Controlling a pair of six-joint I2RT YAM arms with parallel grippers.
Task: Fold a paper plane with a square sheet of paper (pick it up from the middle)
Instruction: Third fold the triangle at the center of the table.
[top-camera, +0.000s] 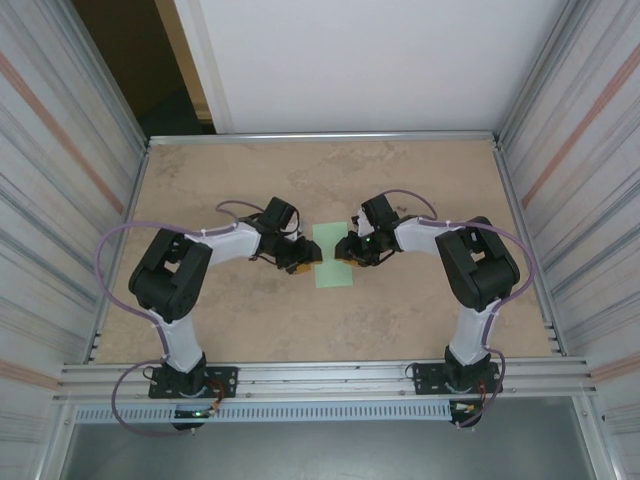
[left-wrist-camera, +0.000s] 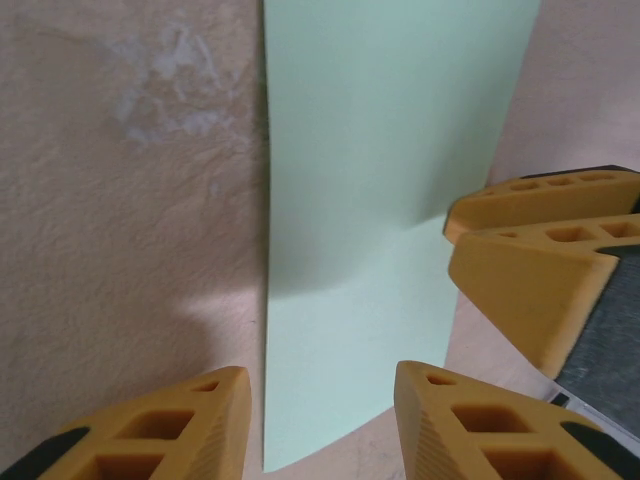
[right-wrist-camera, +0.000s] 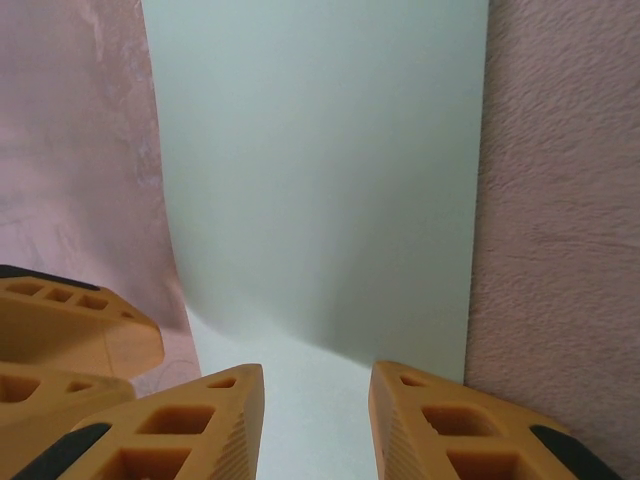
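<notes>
The thin pale mint-green sheet of paper (top-camera: 333, 270) lies on the beige speckled table (top-camera: 250, 325), near its middle; from above it looks like a narrow rectangle. The left gripper (top-camera: 303, 258) stands low at the left edge of the paper and the right gripper (top-camera: 349, 250) at the right edge; both have their orange fingers (left-wrist-camera: 480, 420) moderately apart and hold nothing; in each wrist view the paper shows between them.

A mottled beige tabletop (top-camera: 250, 320) is lying between ribbed metal side walls (top-camera: 60, 180), a white panel (top-camera: 350, 60) standing behind it
</notes>
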